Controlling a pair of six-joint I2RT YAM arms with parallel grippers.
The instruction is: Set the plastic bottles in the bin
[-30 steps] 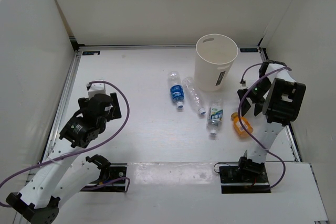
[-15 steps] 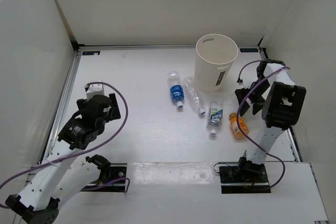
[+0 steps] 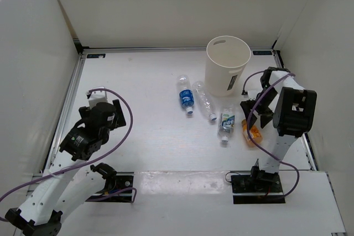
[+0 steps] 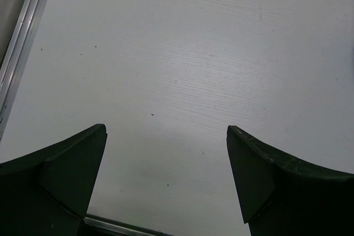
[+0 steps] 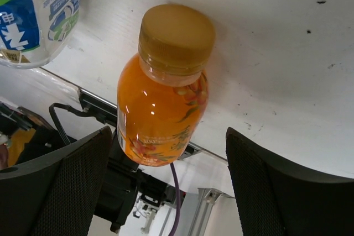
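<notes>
My left fingers (image 4: 55,164) are spread wide above bare counter (image 3: 149,81), well away from everything, so nothing goes wrong there. Farther right the blue-label bottle (image 3: 186,96), the plain clear bottle (image 3: 205,101) and the green-and-white-label bottle (image 3: 225,121) lie on their sides in front of the bin (image 3: 224,78), none inside it yet. The orange bottle (image 5: 163,109) lies between my right fingers (image 5: 265,186), which are spread and not touching it. It sits off-centre in the gap, so I judge one finger would meet it first and could roll or shove the round body away. A pinch near the cap could slip. The green-and-white-label bottle is close enough to get nudged.
</notes>
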